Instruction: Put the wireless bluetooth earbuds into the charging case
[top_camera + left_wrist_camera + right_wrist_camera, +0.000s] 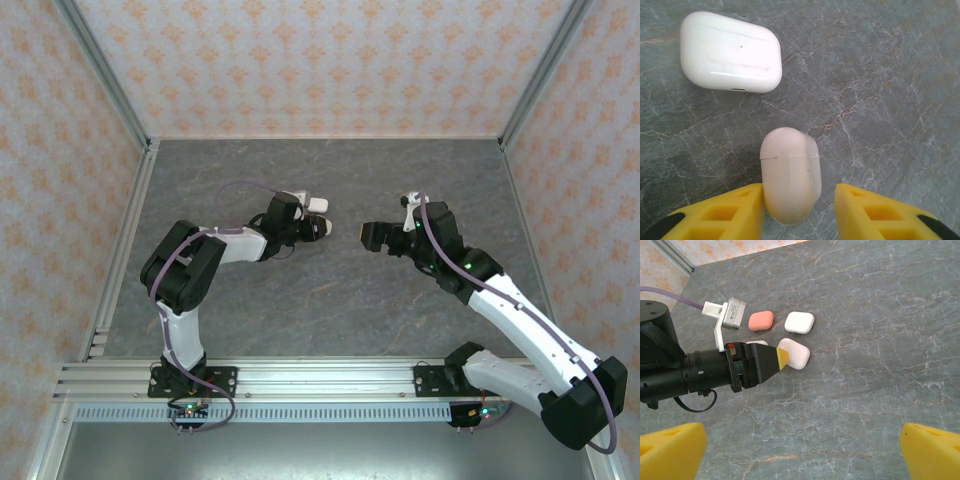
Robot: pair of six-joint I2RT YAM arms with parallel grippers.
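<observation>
Charging case (790, 172), the pale pink one, lies on the grey veined table (890, 100) near its middle, between the yellow fingers (715, 215) of the left gripper (799, 187). Its near end is just above the lower edge of the left wrist view. The jaws are parted around it: the left finger meets or almost meets its side, and bare table shows between the case and the right finger. A thin seam runs across the case and its lid is down, so what is inside is hidden. Just beyond it, to the far left, rests a white case (730, 52), also shut, glossy and pillow-shaped with rounded corners. From the right wrist, a salmon case (761, 320) lies beside the white one, apart from it, and a sliver of another pale piece (757, 343) peeks over the black body of the left gripper, too hidden to identify. In the top view the cases are small blurs at the left gripper's tip. The right gripper (802, 452) hangs to the right, well apart from the cases, its fingers cut off at the frame corners, spread wide with nothing but table between them
</observation>
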